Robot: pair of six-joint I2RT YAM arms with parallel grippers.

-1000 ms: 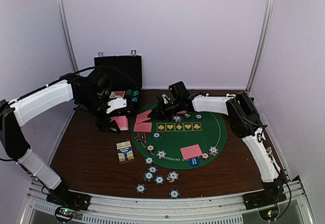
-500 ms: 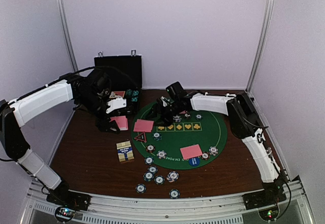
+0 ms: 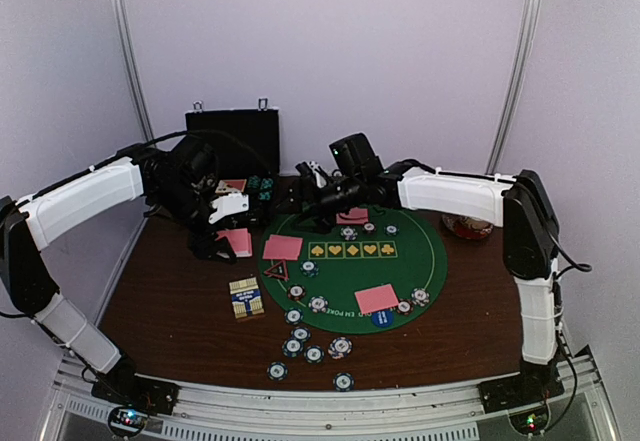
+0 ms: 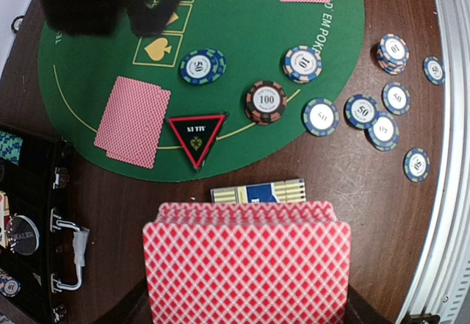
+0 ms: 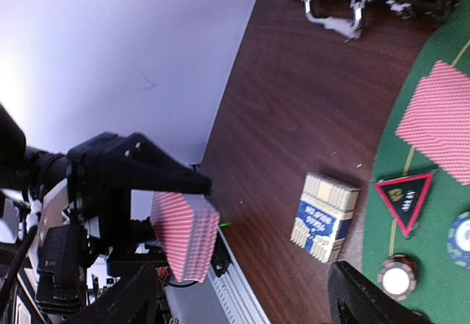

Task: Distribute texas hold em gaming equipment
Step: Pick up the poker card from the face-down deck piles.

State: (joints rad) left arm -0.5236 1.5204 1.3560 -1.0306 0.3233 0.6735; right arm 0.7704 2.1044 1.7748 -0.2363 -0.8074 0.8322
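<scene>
My left gripper [image 3: 225, 236] is shut on a deck of pink-red-backed playing cards [image 4: 246, 265], held above the brown table left of the green mat [image 3: 420, 251]; the deck [image 5: 185, 236] also shows in the right wrist view. My right gripper [image 3: 308, 199] hovers open and empty over the mat's far left edge, its fingers [image 5: 367, 298] wide apart. Two overlapping cards lie face down on the mat at the left [image 3: 282, 248], and single cards at the front right [image 3: 376, 298] and the back [image 3: 352, 217]. A red-edged triangle [image 4: 196, 137] and several striped chips [image 4: 266, 101] lie near them.
A blue-and-cream card box [image 3: 246, 298] lies on the table in front of the deck. More chips [image 3: 300, 341] are scattered near the front edge. A black hinged case [image 3: 232, 136] stands open at the back left. A red-and-white bowl [image 3: 467, 226] sits at the right.
The right gripper opened and let a card drop flat onto the mat's left side, then lifted back toward the far side. The left gripper and deck stayed still.
</scene>
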